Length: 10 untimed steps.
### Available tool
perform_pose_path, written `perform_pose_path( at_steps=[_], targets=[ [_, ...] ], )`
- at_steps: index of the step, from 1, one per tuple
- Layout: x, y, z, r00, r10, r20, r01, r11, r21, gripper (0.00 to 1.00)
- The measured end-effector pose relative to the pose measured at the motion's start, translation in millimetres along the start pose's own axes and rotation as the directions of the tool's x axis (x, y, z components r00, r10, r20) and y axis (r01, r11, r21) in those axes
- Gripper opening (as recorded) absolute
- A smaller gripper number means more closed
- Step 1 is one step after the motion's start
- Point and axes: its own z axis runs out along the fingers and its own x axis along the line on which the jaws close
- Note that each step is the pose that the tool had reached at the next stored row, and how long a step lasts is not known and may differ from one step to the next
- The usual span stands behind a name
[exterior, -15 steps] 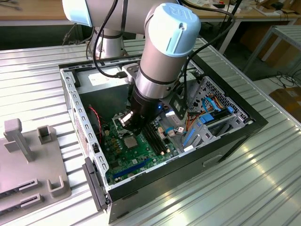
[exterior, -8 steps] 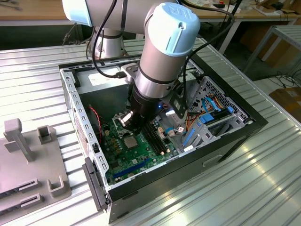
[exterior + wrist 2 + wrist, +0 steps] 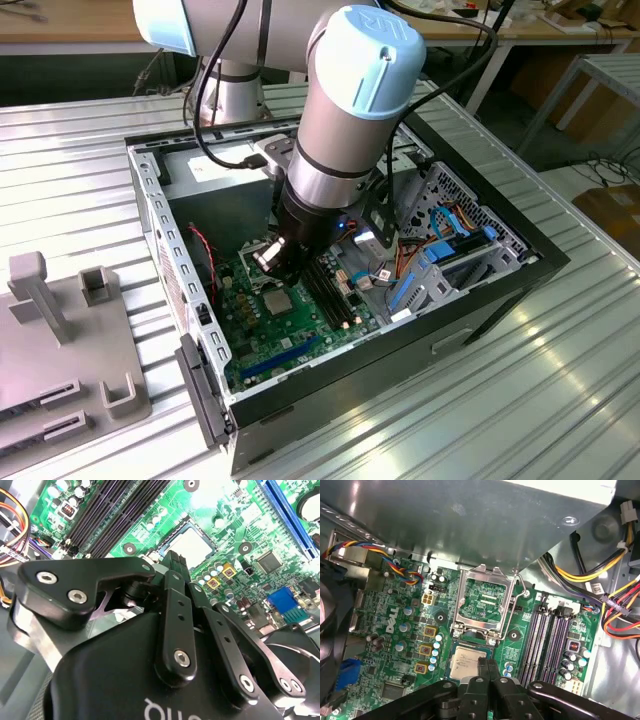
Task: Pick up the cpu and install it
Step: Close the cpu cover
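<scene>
Where the arm (image 3: pixel 350 110) reaches down into the open computer case (image 3: pixel 520 262), we see the tool (image 3: pixel 487 664) with its two black fingers pressed flat together and nothing gripped between them. In both wrist views the closed tips hang right above the cpu (image 3: pixel 466 659), over the edge nearest the memory slots (image 3: pixel 547 635). We cannot tell whether they touch its face. The cpu is a silver-grey square lying flat and seated on the green motherboard (image 3: pixel 385 630), not in the tool's grasp. Just beside it, on the side toward the grey power-supply box (image 3: pixel 470 520), a hinged metal frame (image 3: pixel 485 602) stands swung open, with green board visible through its middle. The long dark memory slots run alongside both the frame and the cpu. Past them, bundles of yellow, red and black cables (image 3: pixel 600 587) loop along the case wall. In the second wrist view a long blue slot (image 3: pixel 290 515) crosses the board well apart from the cpu. In the exterior view the case sits on a ribbed metal desk (image 3: pixel 480 400). A grey fixture (image 3: pixel 60 340) with upright posts rests on the exterior view's left — clear of the case.
</scene>
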Motion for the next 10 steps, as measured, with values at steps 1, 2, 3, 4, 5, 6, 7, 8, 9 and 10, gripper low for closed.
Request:
perform_pose_path(
  at_steps=[1, 2, 3, 4, 5, 6, 7, 8, 9, 10],
  targets=[
    [0.0, 0.0, 0.0, 1.0000, 0.000, 0.0000, 0.000, 1.0000, 0.0000, 0.11],
    [0.0, 0.0, 0.0, 1.0000, -0.001, 0.0000, 0.001, 1.0000, 0.0000, 0.11],
    [-0.1, 0.0, 0.0, 1.0000, -0.001, 0.0000, 0.001, 1.0000, 0.0000, 0.11],
    [-0.6, -0.1, 0.0, 1.0000, -0.002, 0.0000, 0.002, 1.0000, -0.0001, 0.11],
    [-1.2, -0.3, 0.0, 1.0000, -0.005, -0.0002, 0.005, 1.0000, 0.0000, 0.11],
    [-1.7, -0.4, 0.0, 0.9999, -0.012, -0.0006, 0.012, 0.9999, 0.0002, 0.11],
    [-2.4, -0.6, -0.1, 0.9996, -0.030, -0.0015, 0.030, 0.9996, 0.0005, 0.11],
    [-2.9, -0.8, 0.0, 0.9989, -0.046, -0.0024, 0.046, 0.9989, 0.0008, 0.11],
    [-3.2, -0.8, -0.1, 0.9978, -0.066, -0.0035, 0.066, 0.9978, 0.0012, 0.11],
    [-3.4, -0.9, -0.1, 0.9967, -0.081, -0.0043, 0.081, 0.9967, 0.0014, 0.11]
  ],
)
